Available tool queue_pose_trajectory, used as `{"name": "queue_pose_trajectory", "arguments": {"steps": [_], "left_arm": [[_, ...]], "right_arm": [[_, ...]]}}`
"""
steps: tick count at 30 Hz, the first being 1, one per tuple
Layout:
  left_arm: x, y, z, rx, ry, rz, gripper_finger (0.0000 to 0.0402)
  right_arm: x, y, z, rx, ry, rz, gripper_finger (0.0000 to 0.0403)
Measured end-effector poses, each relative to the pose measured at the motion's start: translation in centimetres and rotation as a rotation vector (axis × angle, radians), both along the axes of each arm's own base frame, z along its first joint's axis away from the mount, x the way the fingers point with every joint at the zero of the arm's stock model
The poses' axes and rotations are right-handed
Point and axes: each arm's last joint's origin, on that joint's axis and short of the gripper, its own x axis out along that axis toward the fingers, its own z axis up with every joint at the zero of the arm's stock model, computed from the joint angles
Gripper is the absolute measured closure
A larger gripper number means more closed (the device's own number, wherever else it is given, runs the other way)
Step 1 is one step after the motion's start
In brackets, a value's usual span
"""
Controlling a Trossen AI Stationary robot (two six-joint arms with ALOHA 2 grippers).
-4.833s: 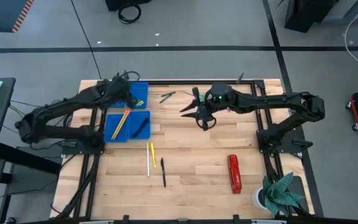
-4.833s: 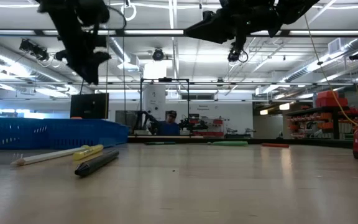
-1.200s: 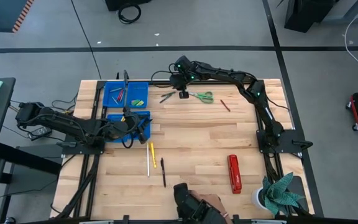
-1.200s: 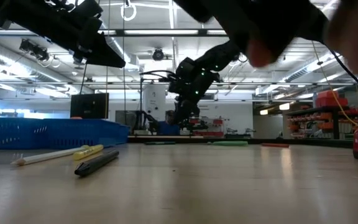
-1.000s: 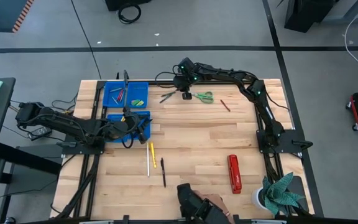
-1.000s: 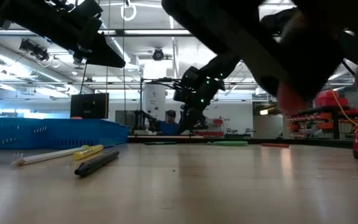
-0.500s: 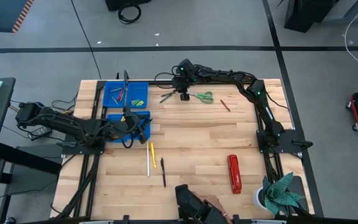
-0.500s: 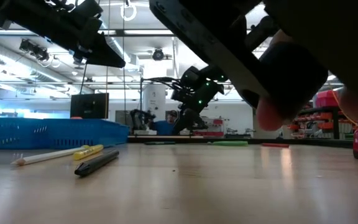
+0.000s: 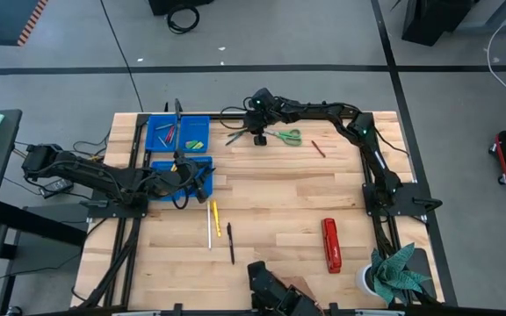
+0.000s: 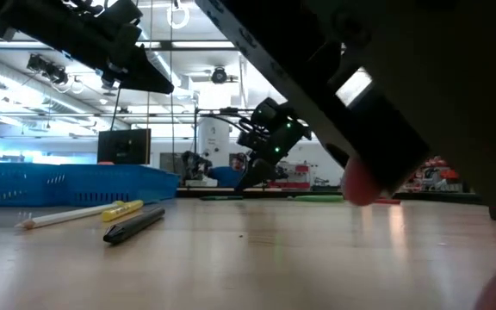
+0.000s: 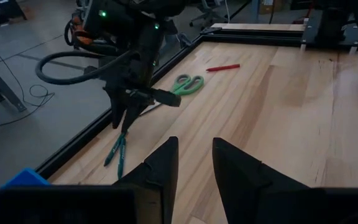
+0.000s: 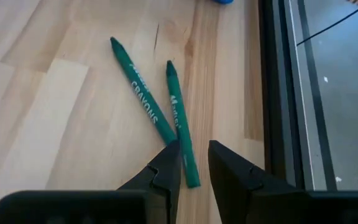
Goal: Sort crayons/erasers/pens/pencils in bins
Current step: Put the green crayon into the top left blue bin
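Two green crayons (image 12: 143, 102) lie flat and side by side on the wood at the table's far edge (image 9: 235, 137). My right gripper (image 12: 193, 163) hangs low over them, open and slanting down. Its fingertips stand on either side of one crayon's end (image 12: 190, 177); I cannot tell whether they touch it. My left gripper (image 11: 194, 158) is open and holds nothing, above the near blue bin (image 9: 161, 167). The far bin (image 9: 178, 133) holds several small red and green pieces. A white pencil (image 9: 209, 230), a yellow pencil (image 9: 216, 218) and a black pen (image 9: 230, 243) lie mid-table.
Green-handled scissors (image 9: 284, 135) and a short red stick (image 9: 319, 147) lie right of the crayons. A red stapler (image 9: 330, 244) and a potted plant (image 9: 393, 272) are near right. A person's hand with a dark object (image 10: 377, 103) covers the low view's right.
My right gripper has sunk toward the green crayons and tipped further down, its opening unchanged. The person's hand with the dark object has come closer to the low camera and now covers more of that view.
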Motion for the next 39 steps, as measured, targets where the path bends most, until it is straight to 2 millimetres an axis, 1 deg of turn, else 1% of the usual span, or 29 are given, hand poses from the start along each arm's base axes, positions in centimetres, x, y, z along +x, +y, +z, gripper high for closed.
{"name": "queue_pose_trajectory", "arguments": {"steps": [4,11,13,15,19,21,24,27,30,31,33,36,39], "left_arm": [[0.0,0.0,0.0,0.0,0.0,0.0,0.0294],[0.0,0.0,0.1,-0.001,-0.011,0.006,0.0294],[0.0,0.2,0.3,-0.005,-0.054,0.073,0.0294],[0.1,0.6,0.9,0.004,-0.088,0.141,0.0294],[0.5,1.8,2.1,0.01,-0.059,0.18,0.0294],[1.0,2.5,2.5,-0.009,-0.028,0.174,0.0294],[1.9,4.0,3.3,-0.043,0.032,0.161,0.0294],[3.2,6.0,3.2,-0.108,0.157,0.16,0.0294],[4.7,8.2,3.0,-0.195,0.277,0.159,0.0294],[5.2,9.1,2.9,-0.225,0.306,0.147,0.0294],[6.4,10.5,2.6,-0.285,0.345,0.067,0.0295],[8.0,12.5,1.8,-0.388,0.361,-0.053,0.0301],[9.1,14.5,0.2,-0.448,0.449,-0.031,0.0309]], "right_arm": [[0.2,-0.1,0.5,0.001,-0.015,-0.011,0.0315],[-0.6,0.1,-0.1,0.13,0.064,-0.088,0.0315],[-0.8,0.4,-0.2,0.168,0.102,-0.106,0.0315],[-1.1,0.6,0.3,0.182,0.129,-0.153,0.0315],[-1.8,0.9,2.0,0.214,0.157,-0.228,0.0315],[-2.3,1.2,3.0,0.229,0.173,-0.239,0.0315],[-2.6,2.0,5.2,0.227,0.155,-0.201,0.0315],[-3.1,3.4,7.5,0.234,0.159,-0.143,0.0315],[-4.1,4.8,9.6,0.256,0.194,-0.128,0.0315],[-4.5,5.2,10.3,0.266,0.208,-0.128,0.0315],[-5.4,6.1,11.5,0.295,0.24,-0.13,0.0315],[-7.0,7.2,12.5,0.328,0.262,-0.143,0.0315],[-8.8,8.1,13.6,0.317,0.231,-0.148,0.0315]]}}
